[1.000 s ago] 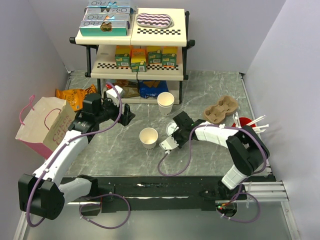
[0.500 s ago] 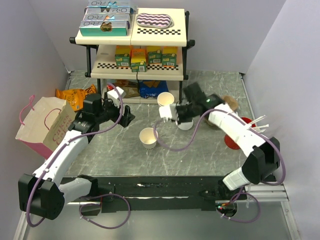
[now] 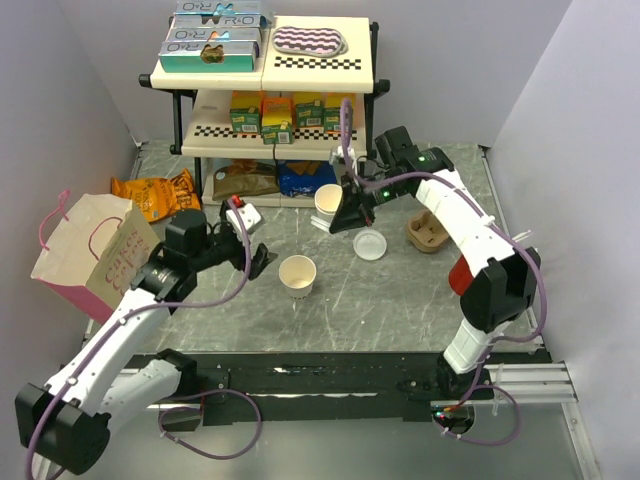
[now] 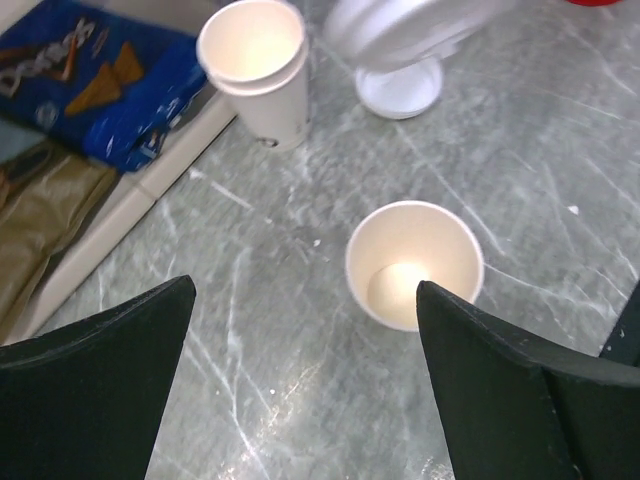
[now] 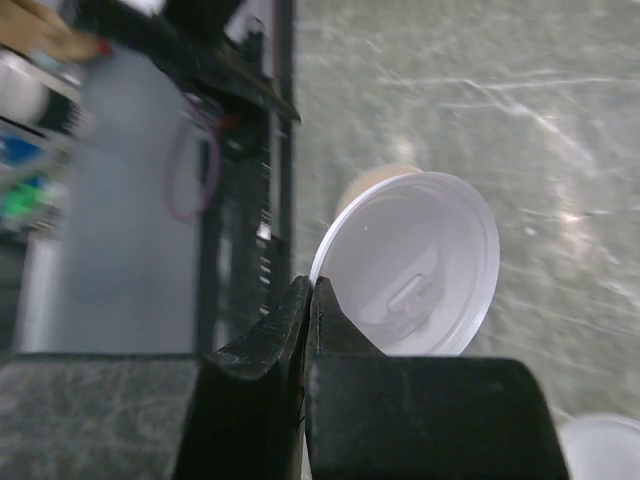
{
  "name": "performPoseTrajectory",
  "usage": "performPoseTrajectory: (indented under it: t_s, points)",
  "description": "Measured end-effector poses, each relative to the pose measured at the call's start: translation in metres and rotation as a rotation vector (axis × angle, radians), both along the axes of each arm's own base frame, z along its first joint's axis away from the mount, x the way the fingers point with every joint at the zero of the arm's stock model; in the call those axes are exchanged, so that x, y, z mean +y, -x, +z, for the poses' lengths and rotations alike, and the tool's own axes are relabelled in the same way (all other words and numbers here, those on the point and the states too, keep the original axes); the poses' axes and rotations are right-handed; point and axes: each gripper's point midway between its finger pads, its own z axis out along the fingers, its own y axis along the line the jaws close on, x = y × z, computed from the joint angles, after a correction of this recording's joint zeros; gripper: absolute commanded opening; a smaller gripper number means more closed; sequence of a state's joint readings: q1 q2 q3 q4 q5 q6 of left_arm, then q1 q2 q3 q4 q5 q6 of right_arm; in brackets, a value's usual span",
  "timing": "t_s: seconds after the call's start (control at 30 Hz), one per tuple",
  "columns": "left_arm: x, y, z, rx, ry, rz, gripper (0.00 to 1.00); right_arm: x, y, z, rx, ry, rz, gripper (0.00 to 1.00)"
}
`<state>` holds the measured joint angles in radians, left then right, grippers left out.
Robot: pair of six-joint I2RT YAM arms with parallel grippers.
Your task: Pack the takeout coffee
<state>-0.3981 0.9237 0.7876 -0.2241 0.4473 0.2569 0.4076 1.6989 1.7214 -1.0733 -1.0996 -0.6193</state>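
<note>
Black fingers of the right gripper are pressed together on the rim of a round white plastic lid. They pinch its near edge, so the disc stands tilted in the air above the table. In the top view this gripper hangs just in front of a stack of lidless cream paper cups. A second white round lid lies flat on the grey marbled table, close by on the right.

The left gripper has its two black fingers spread wide and holds nothing. The cream-white tapered paper cup stands upright and open-topped on the table ahead of them, nearer the right-hand finger and touching neither. From above, that cup sits just beside the left gripper, near the middle of the table and apart from the stack.

Farther out, a blue chip bag lies on the bottom tier of the cream shelf rack. A brown cardboard cup carrier rests under the right arm. A pink-and-white paper bag stands at the left wall, with an orange snack bag behind it.
</note>
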Motion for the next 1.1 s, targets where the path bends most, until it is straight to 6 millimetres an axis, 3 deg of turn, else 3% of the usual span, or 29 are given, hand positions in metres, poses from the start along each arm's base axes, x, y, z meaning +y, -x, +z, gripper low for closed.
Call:
performPoseTrajectory:
  t_s: [0.2, 0.37, 0.6, 0.7, 0.97, 1.1]
  points:
    - [-0.013, 0.014, 0.000, -0.015, -0.012, -0.058, 0.99, 0.017, 0.008, 0.015, 0.309, -0.162, -0.015, 0.00]
    - [-0.017, 0.016, -0.001, -0.003, -0.010, -0.060, 0.99, 0.027, 0.007, -0.002, 0.586, -0.186, -0.043, 0.00]
    - [-0.021, 0.014, -0.011, 0.059, -0.003, -0.045, 0.99, 0.044, -0.018, -0.027, 0.822, -0.219, -0.064, 0.00]
    - [-0.023, 0.013, -0.014, 0.086, 0.002, -0.039, 0.99, 0.051, -0.019, -0.035, 0.892, -0.208, -0.060, 0.00]
    - [-0.026, 0.011, -0.021, 0.144, 0.028, -0.016, 0.99, 0.063, 0.002, -0.018, 0.876, -0.210, 0.028, 0.00]
    - [-0.025, 0.004, -0.026, 0.163, 0.027, 0.017, 0.99, 0.061, 0.005, -0.030, 0.915, -0.191, 0.013, 0.00]
